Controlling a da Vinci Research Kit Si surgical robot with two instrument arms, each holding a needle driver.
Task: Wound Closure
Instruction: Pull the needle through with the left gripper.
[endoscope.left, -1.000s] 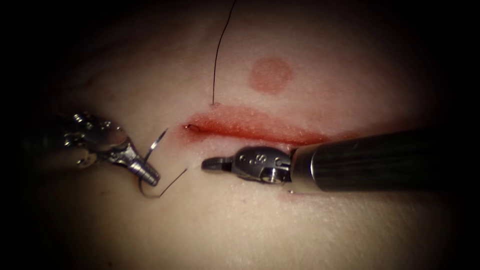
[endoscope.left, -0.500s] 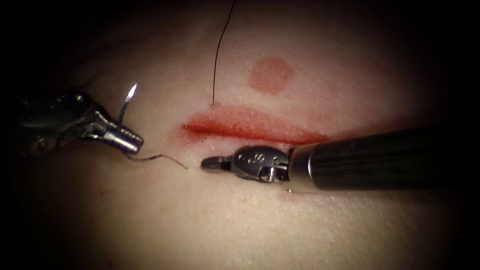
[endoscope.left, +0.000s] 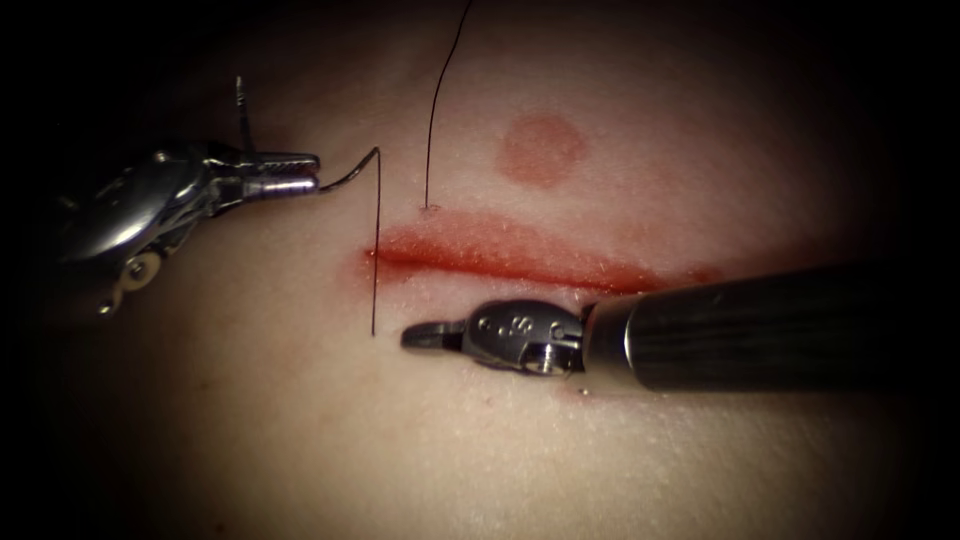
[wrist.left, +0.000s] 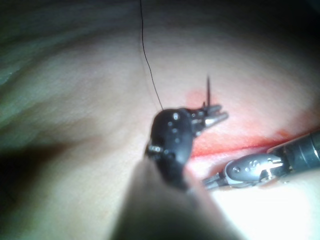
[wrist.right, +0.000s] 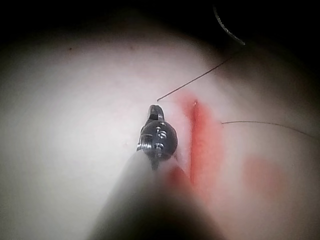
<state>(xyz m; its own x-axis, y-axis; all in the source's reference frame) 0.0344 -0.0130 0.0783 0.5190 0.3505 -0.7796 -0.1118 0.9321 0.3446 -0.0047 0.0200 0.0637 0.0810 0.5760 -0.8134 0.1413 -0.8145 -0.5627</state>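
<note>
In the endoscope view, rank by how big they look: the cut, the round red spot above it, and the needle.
1. The cut, the long red band.
2. The round red spot.
3. The needle, a thin sliver held in the left tool, off the tissue, nearer the camera, so unsure.

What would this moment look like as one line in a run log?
left tool: holds needle, clear of tissue | thread: runs taut to tissue | right tool: holds nothing, below cut

The right end effector (endoscope.left: 436, 333) bears a stamped "S".

Surgical practice bench — tissue (endoscope.left: 500, 430) slab with a red cut (endoscope.left: 500, 255) | thread (endoscope.left: 376, 250) | dark surround
</note>
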